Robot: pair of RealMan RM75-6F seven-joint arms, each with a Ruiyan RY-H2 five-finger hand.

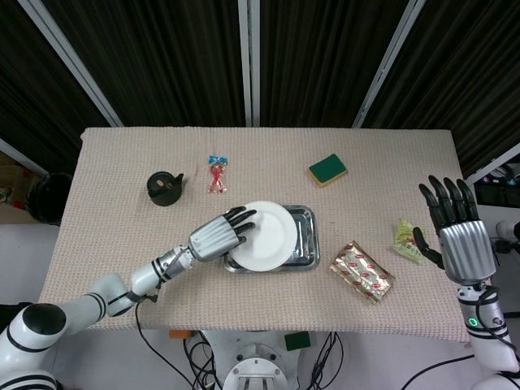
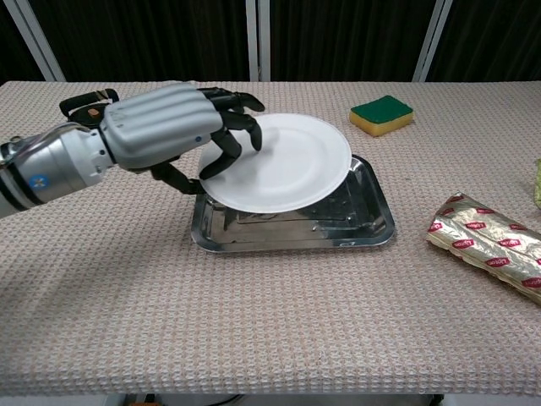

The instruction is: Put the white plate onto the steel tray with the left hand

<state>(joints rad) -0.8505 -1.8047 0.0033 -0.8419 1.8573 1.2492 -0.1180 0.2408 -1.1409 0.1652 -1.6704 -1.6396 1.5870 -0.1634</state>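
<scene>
Hovering above the steel tray (image 2: 372, 227), which lies at the middle of the cloth-covered table (image 2: 254, 321), the white plate (image 2: 287, 165) is round, plain and glossy, tilted with its far edge raised. It covers most of the tray's left and centre in the head view. The left hand (image 2: 182, 127) holds the plate by its left rim, dark fingers (image 2: 241, 106) on top and thumb beneath, forearm reaching in from the left. The right hand (image 1: 461, 236) is raised at the table's right edge, empty, fingers spread and pointing upward.

left hand (image 2: 182, 127) holding white plate (image 2: 283, 165), over steel tray (image 2: 363, 230)
</scene>
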